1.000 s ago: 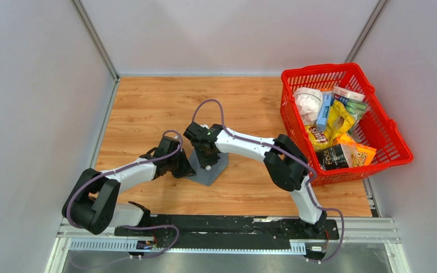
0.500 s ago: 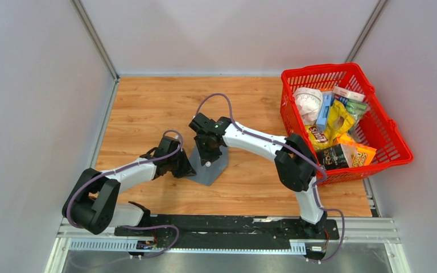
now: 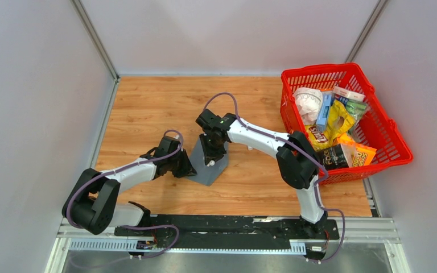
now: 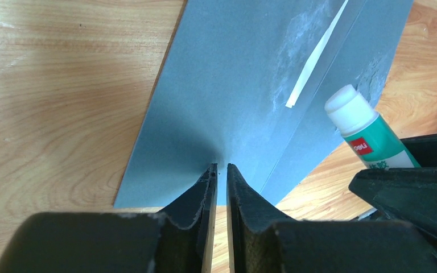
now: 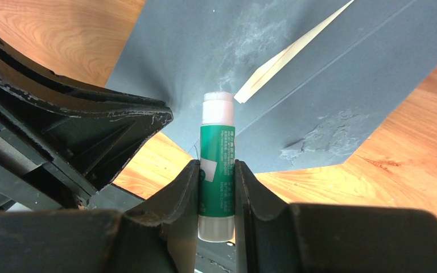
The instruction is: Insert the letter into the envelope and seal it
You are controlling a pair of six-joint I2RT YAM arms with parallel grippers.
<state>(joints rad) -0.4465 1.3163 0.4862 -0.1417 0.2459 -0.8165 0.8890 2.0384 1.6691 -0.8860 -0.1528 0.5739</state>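
The dark grey envelope (image 3: 207, 166) lies flat on the wood, flap open; it fills the left wrist view (image 4: 227, 85) and the right wrist view (image 5: 318, 74). Only a thin pale sliver of the letter (image 5: 287, 57) shows at the envelope's opening, also in the left wrist view (image 4: 314, 60). My left gripper (image 4: 221, 169) is shut, its tips resting on the envelope's near edge (image 3: 186, 169). My right gripper (image 5: 216, 168) is shut on a green glue stick (image 5: 217, 153), white tip down over the envelope (image 3: 209, 156). The stick also shows in the left wrist view (image 4: 370, 139).
A red basket (image 3: 317, 68) full of snack packets stands at the right of the table. Whitish glue smears (image 5: 318, 139) mark the envelope's flap. Grey walls close in the table on three sides. My two wrists are close together over the envelope.
My right arm has raised the glue stick a little and turned it slightly over the envelope. The left arm and the envelope have not moved.
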